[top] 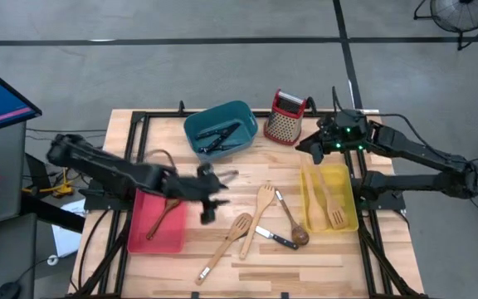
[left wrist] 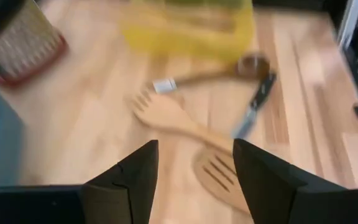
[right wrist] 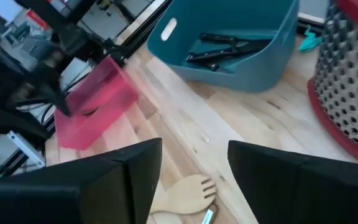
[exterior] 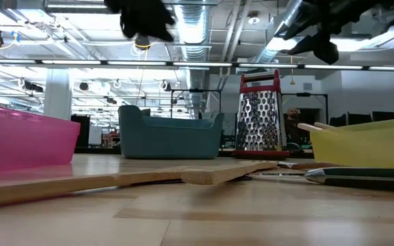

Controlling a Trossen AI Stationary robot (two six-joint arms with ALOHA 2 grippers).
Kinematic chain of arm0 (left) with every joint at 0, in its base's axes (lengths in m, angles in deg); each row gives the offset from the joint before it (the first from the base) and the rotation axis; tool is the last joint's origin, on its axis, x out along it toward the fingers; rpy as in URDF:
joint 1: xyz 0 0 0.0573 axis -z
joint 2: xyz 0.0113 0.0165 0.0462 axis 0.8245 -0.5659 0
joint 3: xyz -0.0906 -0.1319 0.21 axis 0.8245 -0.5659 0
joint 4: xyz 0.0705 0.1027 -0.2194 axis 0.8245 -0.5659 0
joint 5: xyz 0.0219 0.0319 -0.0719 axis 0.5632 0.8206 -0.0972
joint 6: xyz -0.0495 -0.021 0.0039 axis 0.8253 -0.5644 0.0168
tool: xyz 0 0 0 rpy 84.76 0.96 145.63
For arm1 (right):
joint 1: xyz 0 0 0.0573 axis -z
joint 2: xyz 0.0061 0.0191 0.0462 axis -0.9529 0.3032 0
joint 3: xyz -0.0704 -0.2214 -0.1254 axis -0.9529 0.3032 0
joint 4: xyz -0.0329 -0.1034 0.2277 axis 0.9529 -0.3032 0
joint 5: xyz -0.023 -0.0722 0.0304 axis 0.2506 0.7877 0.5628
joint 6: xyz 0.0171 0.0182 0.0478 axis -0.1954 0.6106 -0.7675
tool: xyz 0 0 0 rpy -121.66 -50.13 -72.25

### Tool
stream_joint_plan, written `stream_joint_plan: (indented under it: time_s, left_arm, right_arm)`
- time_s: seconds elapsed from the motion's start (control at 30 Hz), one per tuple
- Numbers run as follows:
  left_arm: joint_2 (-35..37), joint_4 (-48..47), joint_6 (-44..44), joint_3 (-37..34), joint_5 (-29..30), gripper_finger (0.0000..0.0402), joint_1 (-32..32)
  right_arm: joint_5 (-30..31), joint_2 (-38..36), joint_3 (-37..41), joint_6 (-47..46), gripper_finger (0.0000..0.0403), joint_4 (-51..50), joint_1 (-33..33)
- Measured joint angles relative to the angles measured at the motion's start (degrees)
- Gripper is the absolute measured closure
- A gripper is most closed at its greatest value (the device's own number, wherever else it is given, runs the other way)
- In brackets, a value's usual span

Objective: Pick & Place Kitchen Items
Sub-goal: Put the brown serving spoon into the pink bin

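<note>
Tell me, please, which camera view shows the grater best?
The low view: the grater stands upright, seen whole and level, between the teal bin and yellow bin. The high view shows it small from above; both wrist views show only part.

Three bins [top: 220, 129]; one box grater [top: 285, 118]; four loose utensils [top: 263, 208] on worktop [top: 247, 257]; two arms.

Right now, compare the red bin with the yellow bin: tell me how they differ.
The red bin lies on the table's left, by the left arm; the yellow bin lies on the right, by the right arm. The red bin holds a dark wooden spoon; the yellow bin holds pale wooden utensils. Both are shallow, rectangular, translucent plastic.
</note>
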Motion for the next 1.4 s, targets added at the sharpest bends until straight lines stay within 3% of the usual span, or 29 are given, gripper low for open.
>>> stream_joint_plan:
  time_s: [0.3,0.67,1.4]
  left_arm:
    - [-14.51,-0.42,15.35,0.00,-0.38,0.0210,6.36]
    - [-17.06,-0.38,35.40,0.02,-4.31,0.0211,11.13]
    - [-27.10,-0.52,41.30,0.15,-6.28,0.0211,13.86]
  right_arm:
    - [3.11,0.13,-0.01,0.02,0.0210,-1.99,-4.04]
    - [6.23,0.13,-0.01,1.68,0.0180,-2.06,-4.38]
    - [6.18,0.13,-0.01,1.63,0.0179,-2.24,-4.37]
